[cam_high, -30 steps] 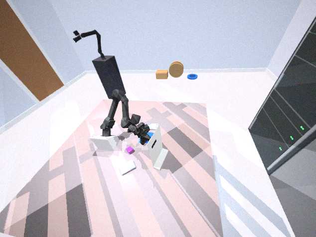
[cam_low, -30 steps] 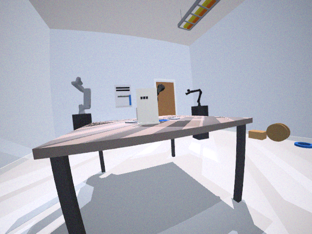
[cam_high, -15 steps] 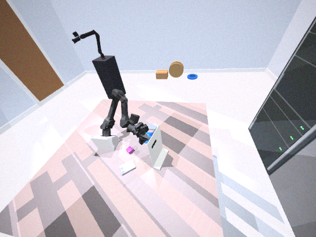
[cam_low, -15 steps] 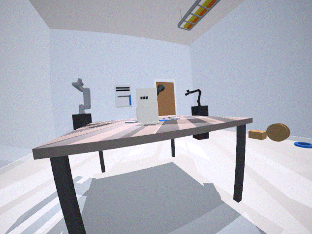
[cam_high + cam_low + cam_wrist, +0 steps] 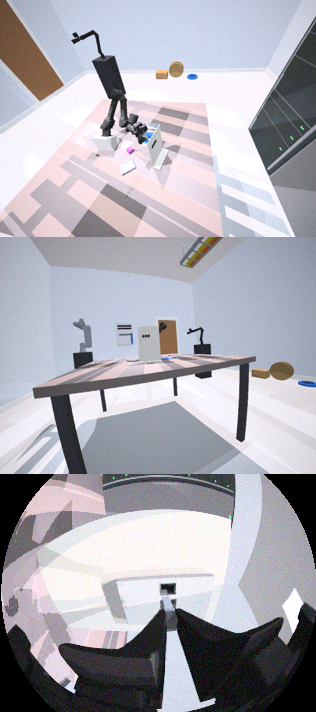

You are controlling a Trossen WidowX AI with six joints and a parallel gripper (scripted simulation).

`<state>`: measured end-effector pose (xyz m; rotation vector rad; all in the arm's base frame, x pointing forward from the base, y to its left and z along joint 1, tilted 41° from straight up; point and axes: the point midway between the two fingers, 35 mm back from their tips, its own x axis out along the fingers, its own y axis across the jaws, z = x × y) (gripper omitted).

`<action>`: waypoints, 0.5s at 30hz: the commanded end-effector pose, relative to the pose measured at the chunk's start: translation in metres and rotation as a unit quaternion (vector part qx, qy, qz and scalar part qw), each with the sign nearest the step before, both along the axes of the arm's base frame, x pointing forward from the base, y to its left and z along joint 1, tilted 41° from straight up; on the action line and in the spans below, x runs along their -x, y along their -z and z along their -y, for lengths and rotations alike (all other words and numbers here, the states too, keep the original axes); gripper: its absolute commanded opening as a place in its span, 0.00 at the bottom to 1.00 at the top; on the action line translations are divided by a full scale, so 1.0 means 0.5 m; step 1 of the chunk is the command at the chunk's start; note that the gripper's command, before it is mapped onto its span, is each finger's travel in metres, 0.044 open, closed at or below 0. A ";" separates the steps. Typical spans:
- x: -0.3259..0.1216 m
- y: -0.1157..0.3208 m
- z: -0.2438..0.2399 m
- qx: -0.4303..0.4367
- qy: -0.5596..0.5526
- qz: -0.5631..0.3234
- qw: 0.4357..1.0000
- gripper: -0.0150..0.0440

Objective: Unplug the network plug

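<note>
Before the panel (image 5: 158, 153) (image 5: 149, 349) (image 5: 195, 585), my end effector (image 5: 145, 140) (image 5: 169, 613) grips the plug (image 5: 171, 621) (its socket (image 5: 167, 588) shows open).

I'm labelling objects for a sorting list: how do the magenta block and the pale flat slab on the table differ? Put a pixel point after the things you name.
The magenta block (image 5: 129, 150) is strong pink-purple, while the pale flat slab (image 5: 127, 167) is whitish. The magenta block is small and chunky; the pale flat slab is longer, wider and thin for its width. The magenta block sits nearer the arm's white base than the pale flat slab does. Both rest on the table, apart from the gripper.
</note>
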<state>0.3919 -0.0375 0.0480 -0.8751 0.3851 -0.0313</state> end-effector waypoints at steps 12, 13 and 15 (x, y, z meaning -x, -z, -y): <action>0.019 -0.002 0.001 -0.001 -0.002 0.001 1.000 0.25; 0.020 -0.002 0.001 -0.001 -0.002 0.001 1.000 0.25; 0.023 -0.002 0.001 -0.001 -0.002 0.000 1.000 0.25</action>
